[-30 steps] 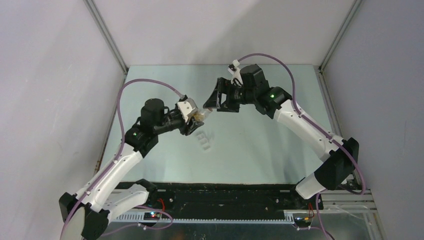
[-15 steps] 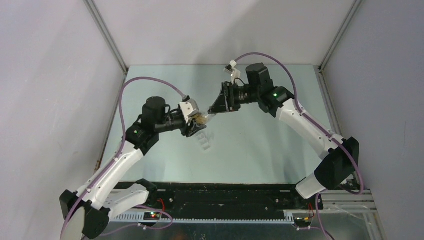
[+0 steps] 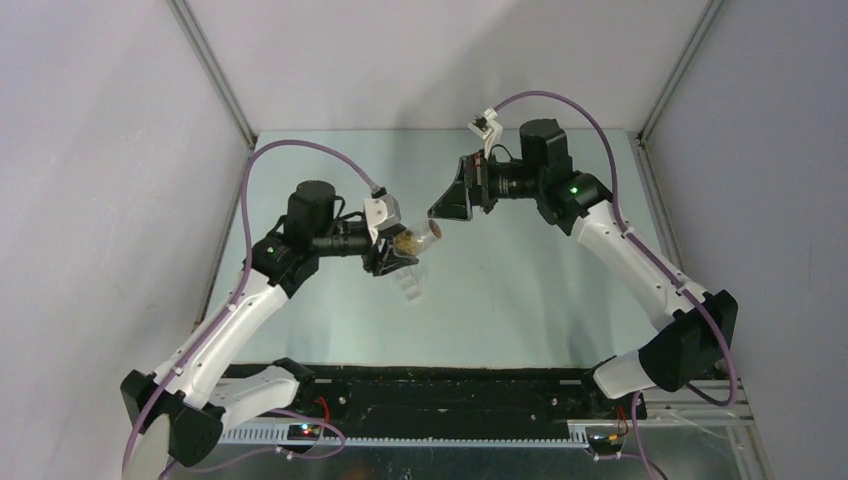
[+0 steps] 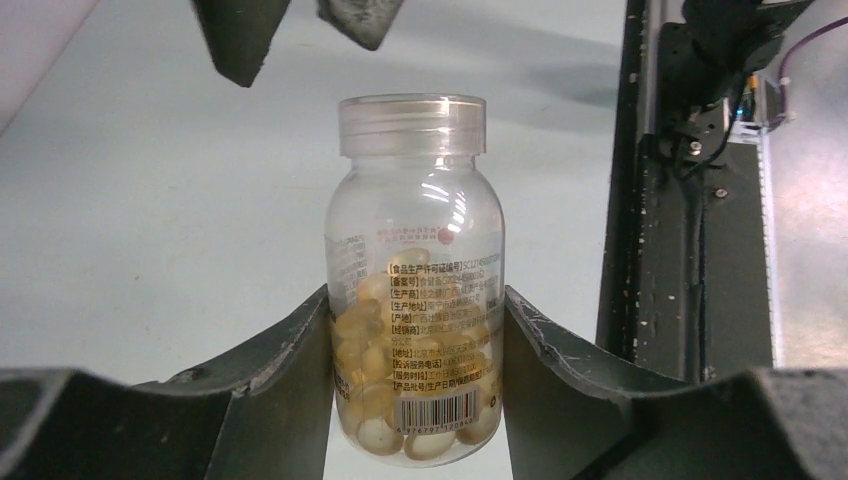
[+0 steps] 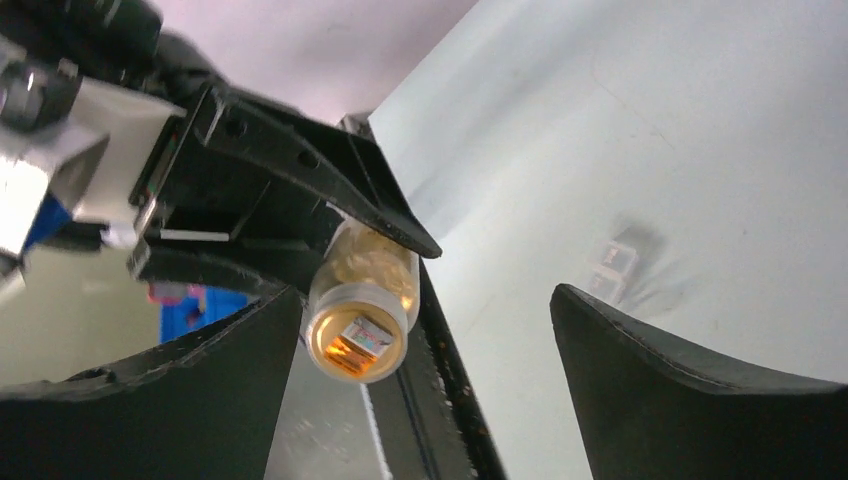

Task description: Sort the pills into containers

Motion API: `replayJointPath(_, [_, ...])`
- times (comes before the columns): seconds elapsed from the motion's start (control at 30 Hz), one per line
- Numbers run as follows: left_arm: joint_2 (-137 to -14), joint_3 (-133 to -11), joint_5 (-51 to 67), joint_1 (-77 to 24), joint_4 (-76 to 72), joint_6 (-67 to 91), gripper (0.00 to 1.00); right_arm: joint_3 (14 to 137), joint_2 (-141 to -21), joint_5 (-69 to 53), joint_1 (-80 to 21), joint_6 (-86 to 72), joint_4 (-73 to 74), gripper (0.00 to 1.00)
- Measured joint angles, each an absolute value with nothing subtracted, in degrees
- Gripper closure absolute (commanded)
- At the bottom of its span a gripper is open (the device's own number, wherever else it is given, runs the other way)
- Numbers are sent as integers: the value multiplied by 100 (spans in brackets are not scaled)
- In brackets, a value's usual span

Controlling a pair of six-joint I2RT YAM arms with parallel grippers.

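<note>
The left gripper (image 4: 415, 296) was partly closed on a small clear bottle (image 4: 415, 230), its two fingers (image 4: 290, 370) pressed against the lower sides of the body, on either side of the printed label (image 4: 430, 330) and barcode (image 4: 440, 412). In the left wrist view the bottle stuck straight out from the gripper, with its clear cap (image 4: 412, 125) on at the far end. In the top view it was held above the surface, cap end pointing toward the right arm. Pale yellowish-tan pills (image 4: 365, 350) were heaped inside the bottle at the gripped end. The right gripper (image 5: 425, 295) faced the cap with its jaws spread wide and had hold of nothing. In the right wrist view the cap sat in the gap, just beside one finger and well apart from the other; whether that finger touched it could not be told. The white translucent pill box (image 3: 410, 288) lay on the pale surface (image 3: 540, 290), just nearer than the bottle in the top view and apart from both grippers. It was too blurred to show its compartments.
</note>
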State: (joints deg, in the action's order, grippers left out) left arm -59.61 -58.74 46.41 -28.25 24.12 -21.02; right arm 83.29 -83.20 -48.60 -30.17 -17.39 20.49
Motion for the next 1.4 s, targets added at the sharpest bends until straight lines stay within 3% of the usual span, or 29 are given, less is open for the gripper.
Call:
replayJointPath(0.27, [-5990, -5752, 3756, -2827, 1966, -2108, 100, 8433, -8423, -3227, -3566, -3577, 2349, 6])
replayJointPath(0.4, [-5975, -5603, 3461, -2827, 1756, -2099, 100, 8361, -8444, -2768, -3826, -4362, 2381, 34])
replayJointPath(0.6, [-5964, -5596, 3420, -2825, 1603, -1997, 100, 8296, -8453, -2589, -3852, -5096, 2274, 59])
replayJointPath(0.67, [-5961, -5594, 3400, -2814, 1570, -1942, 100, 8294, -8453, -2574, -3852, -5155, 2222, 66])
replayJointPath(0.8, [-5966, -5592, 3430, -2810, 1505, -1796, 100, 8256, -8453, -2744, -3791, -5083, 2117, 69])
replayJointPath(1.07, [-5966, -5592, 4038, -2788, 1507, -1588, 100, 8143, -8453, -4338, -3393, -3393, 1859, 68])
replayJointPath(1.13, [-5970, -5594, 4285, -2786, 1527, -1562, 100, 8143, -8451, -4816, -3310, -2834, 1909, 58])
replayJointPath(1.17, [-5979, -5607, 4414, -2786, 1559, -1551, 100, 8143, -8453, -5028, -3282, -2558, 1949, 37])
replayJointPath(1.23, [-6010, -5649, 4611, -2783, 1651, -1555, 100, 8143, -8453, -5264, -3253, -2143, 2014, 7])
replayJointPath(1.4, [-6058, -5658, 4998, -2836, 1811, -1601, 100, 8145, -8429, -4696, -3253, -1968, 1977, 1])
